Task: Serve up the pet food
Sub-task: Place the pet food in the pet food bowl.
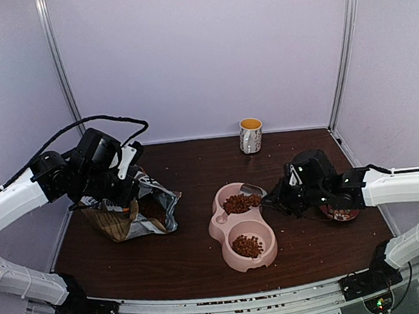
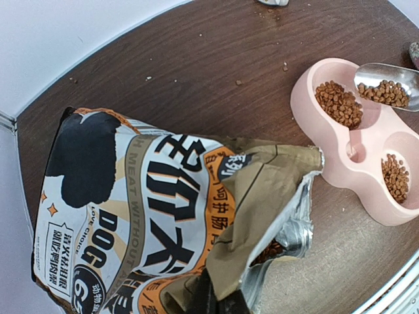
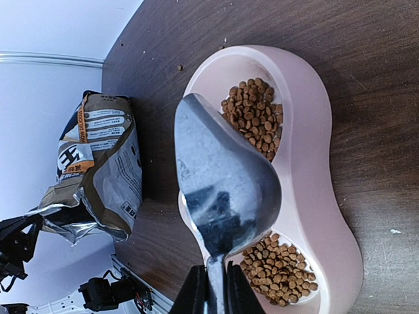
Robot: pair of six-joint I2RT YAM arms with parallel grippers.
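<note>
Right hand [image 3: 214,294] gripped a scoop [image 3: 222,176] of kibble [image 2: 386,93] over the far rim of the pink double bowl [image 2: 304,111]; left hand [image 2: 219,302] clamped the dog-food bag [image 2: 163,196].

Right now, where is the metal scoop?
In the top view the metal scoop is right of centre, held by the right gripper over the far compartment of the pink double bowl, with kibble in it.
</note>
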